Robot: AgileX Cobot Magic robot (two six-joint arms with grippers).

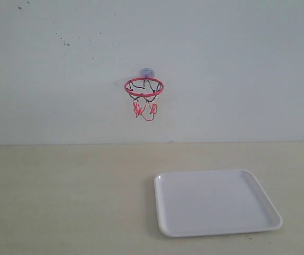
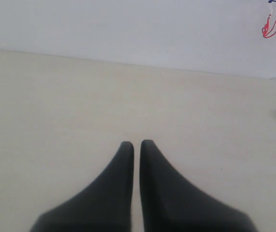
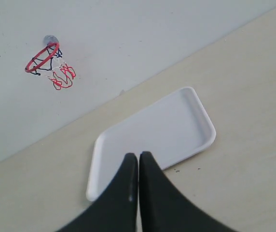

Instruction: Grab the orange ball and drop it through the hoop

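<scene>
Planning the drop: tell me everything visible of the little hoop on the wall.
The hoop is a thin red ring, about level, held to the pale wall by a greyish round mount behind it. A sparse string net hangs below, black near the ring, red at the bottom. It sits above the table, up and left of the white tray in the exterior view. Nothing is inside it.

wall: plain pale grey-white wall (image 1: pixel 237 64), pretty bare, just a few tiny dark specks (image 1: pixel 66 43) up on the left side
table: light beige tabletop (image 1: pixel 61 196), matte, with a faint grain
where they meet: straight seam (image 1: pixel 45 144) running right across the exterior view
light: soft and even, shadows are barely there
</scene>
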